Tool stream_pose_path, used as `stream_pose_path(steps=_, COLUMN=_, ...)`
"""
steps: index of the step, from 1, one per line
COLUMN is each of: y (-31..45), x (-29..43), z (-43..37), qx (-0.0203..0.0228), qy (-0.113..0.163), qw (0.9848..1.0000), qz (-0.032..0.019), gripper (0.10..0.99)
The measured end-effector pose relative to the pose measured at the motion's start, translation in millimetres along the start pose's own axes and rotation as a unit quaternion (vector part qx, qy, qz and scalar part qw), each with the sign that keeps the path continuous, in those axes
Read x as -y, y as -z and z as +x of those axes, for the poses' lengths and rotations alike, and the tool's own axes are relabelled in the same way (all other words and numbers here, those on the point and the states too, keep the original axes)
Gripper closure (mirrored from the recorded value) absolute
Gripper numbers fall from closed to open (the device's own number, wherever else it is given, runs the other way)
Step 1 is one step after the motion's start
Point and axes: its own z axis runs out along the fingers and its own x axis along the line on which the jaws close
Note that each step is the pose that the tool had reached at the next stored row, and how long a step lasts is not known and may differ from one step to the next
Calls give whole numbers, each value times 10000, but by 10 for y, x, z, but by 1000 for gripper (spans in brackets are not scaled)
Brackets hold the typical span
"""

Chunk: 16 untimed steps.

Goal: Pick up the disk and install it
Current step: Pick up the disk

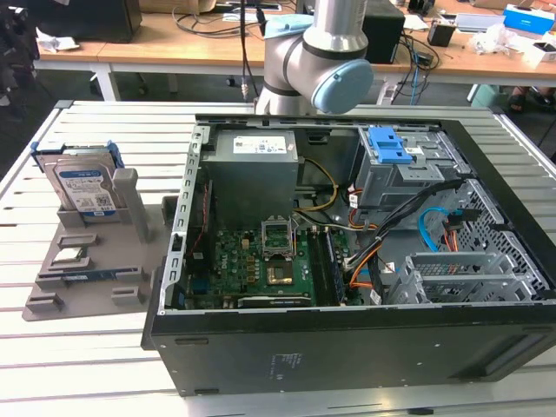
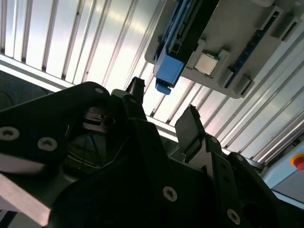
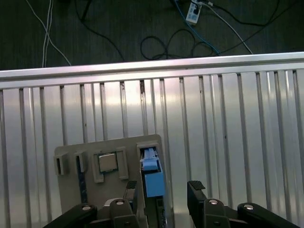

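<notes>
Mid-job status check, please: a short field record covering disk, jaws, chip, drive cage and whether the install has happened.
disk: upright in the grey holder on the slatted table, exterior view's left, outside the computer case
jaws: open, holding nothing, above the disk; its blue bracket lies between them in the first wrist view
chip: flat in the holder, beside the disk
drive cage: inside the open case, with its blue latch
install: not yet done
</notes>
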Motion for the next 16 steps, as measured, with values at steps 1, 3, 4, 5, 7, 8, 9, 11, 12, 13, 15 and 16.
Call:
stream_pose_path(steps=1, y=-2, x=2, z=-2, qx=0, qy=1, qw=10000, qz=0, gripper=545)
stream_pose_path(steps=3, y=-18, x=10, z=-3, qx=-1, qy=0, qw=10000, qz=-1, gripper=545)
stream_pose_path(steps=4, y=-30, x=14, z=-3, qx=-1, qy=0, qw=10000, qz=-1, gripper=545)
stream_pose_path(steps=5, y=-44, x=18, z=-3, qx=-1, qy=0, qw=10000, qz=-1, gripper=545)
stream_pose_path(steps=7, y=-58, x=21, z=-3, qx=-1, qy=0, qw=10000, qz=-1, gripper=545)
stream_pose_path(steps=8, y=-69, x=23, z=-3, qx=0, qy=0, qw=10000, qz=-1, gripper=545)
stream_pose_path(steps=9, y=-79, x=24, z=-3, qx=0, qy=0, qw=10000, qz=-1, gripper=545)
stream_pose_path(steps=11, y=-97, x=26, z=-3, qx=0, qy=0, qw=10000, qz=0, gripper=545)
stream_pose_path(steps=12, y=-104, x=26, z=-2, qx=-1, qy=0, qw=10000, qz=-1, gripper=545)
stream_pose_path(steps=13, y=-115, x=27, z=-2, qx=0, qy=0, qw=10000, qz=0, gripper=545)
stream_pose_path(steps=15, y=-143, x=29, z=-2, qx=-2, qy=0, qw=10000, qz=0, gripper=545)
stream_pose_path(steps=16, y=-173, x=31, z=-1, qx=-3, qy=1, qw=10000, qz=0, gripper=545)
